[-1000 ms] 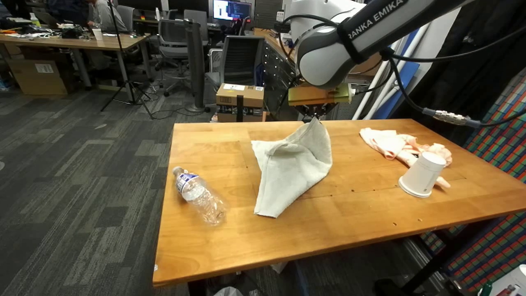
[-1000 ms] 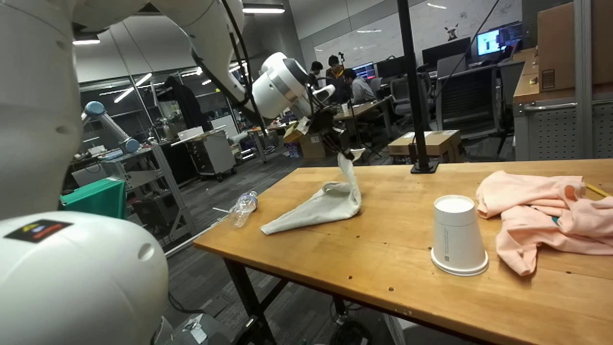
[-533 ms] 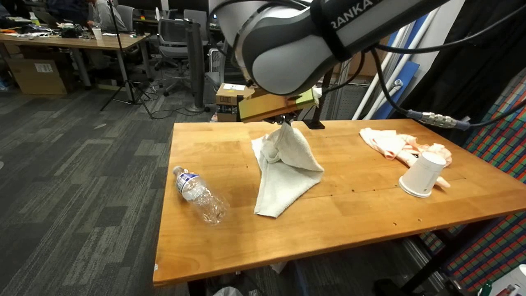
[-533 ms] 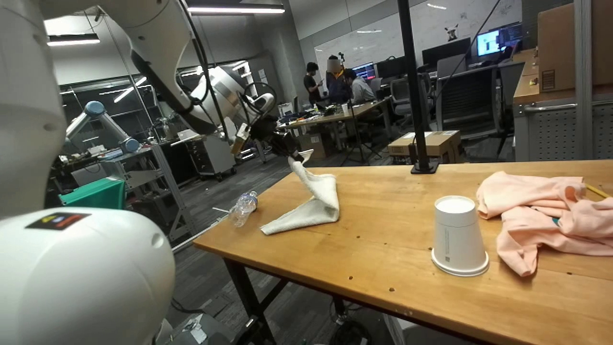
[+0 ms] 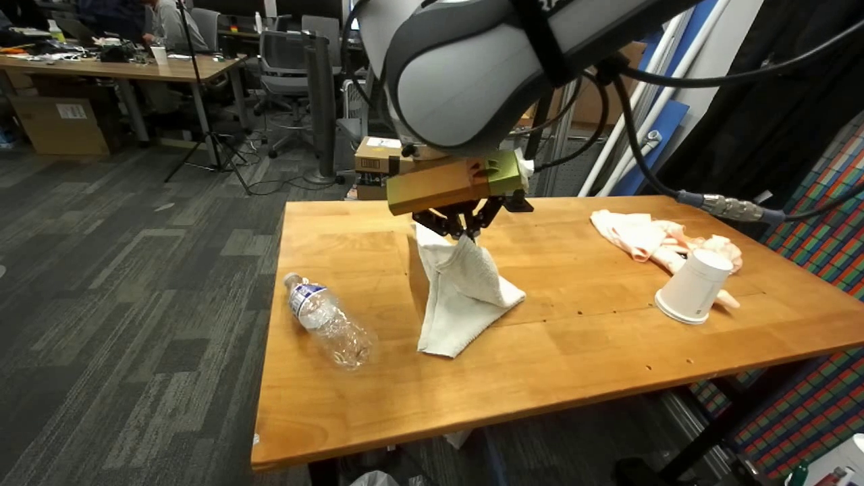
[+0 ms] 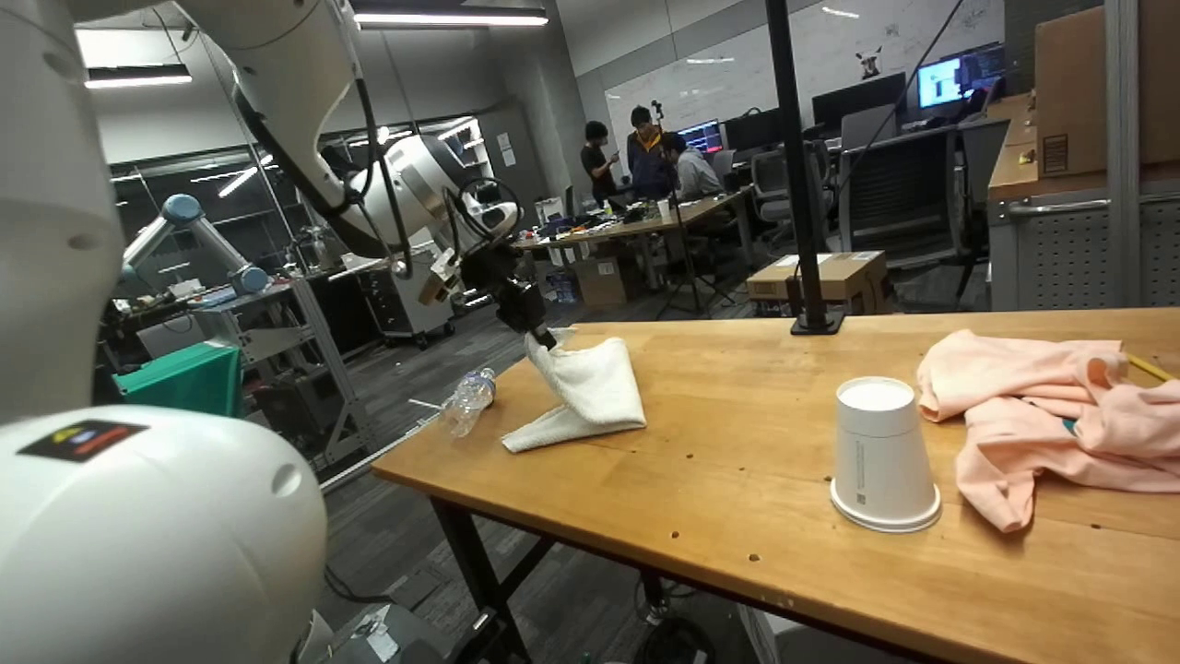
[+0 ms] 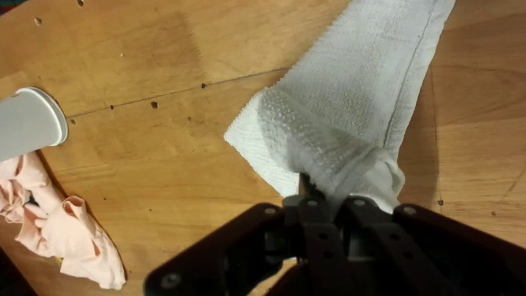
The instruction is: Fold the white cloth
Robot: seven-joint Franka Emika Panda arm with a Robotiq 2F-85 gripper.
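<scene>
White cloth point(image 5: 459, 316) lies on your wooden tabletop point(image 5: 574, 364), one end flat and another part raised to your gripper point(image 5: 465, 235), which pinches it with jaws drawn close together. In the wrist view you see the lifted part curl over the flat layer below. Near the tabletop's edge, apart from the cloth, a clear plastic bottle point(image 5: 331, 325) lies on its side. Well away across the tabletop, a white cup point(image 6: 885, 461) stands rim down, crumpled pink fabric point(image 6: 1023, 438) just beside it.
</scene>
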